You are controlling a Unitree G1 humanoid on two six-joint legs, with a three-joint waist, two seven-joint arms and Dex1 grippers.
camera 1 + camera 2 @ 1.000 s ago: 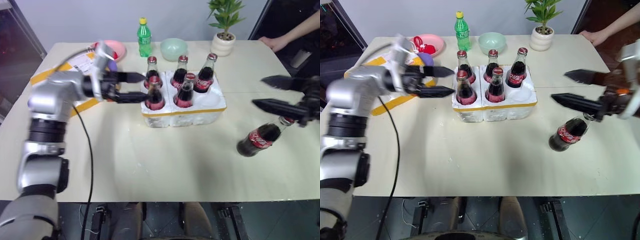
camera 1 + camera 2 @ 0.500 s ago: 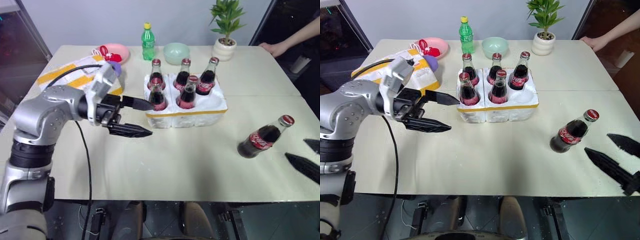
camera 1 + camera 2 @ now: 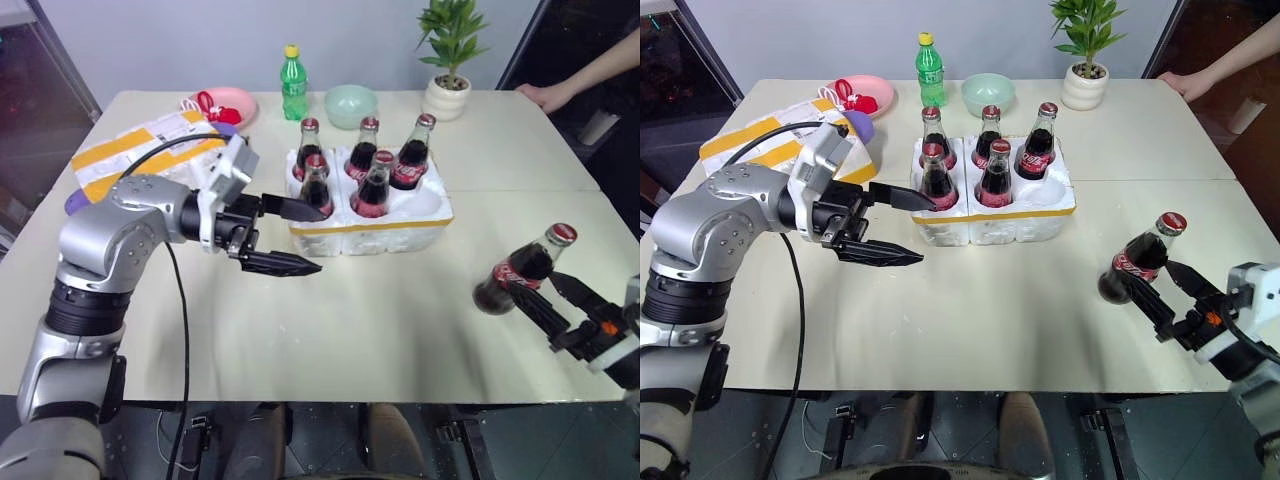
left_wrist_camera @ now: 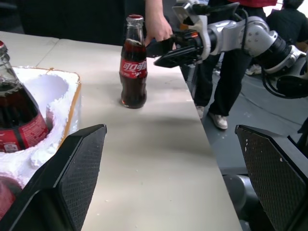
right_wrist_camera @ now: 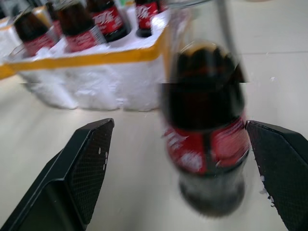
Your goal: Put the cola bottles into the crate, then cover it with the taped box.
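Right gripper (image 3: 1162, 294) jaws spread, straddling last upright dark-cola glass bottle with red cap (image 3: 1137, 259) near table's right edge | left gripper (image 3: 296, 236) unclenched, empty, beside white styrofoam compartment crate (image 3: 420, 215) holding five bottles | risk: off-centre finger nudge topples it.

Left gripper (image 3: 290, 237) — right gripper (image 3: 1170, 297); jaws wide

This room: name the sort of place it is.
Probably a robot lab or demo room: staged props share one table, namely the cola bottles in the crate, a potted plant, and a person's hand rests nearby.
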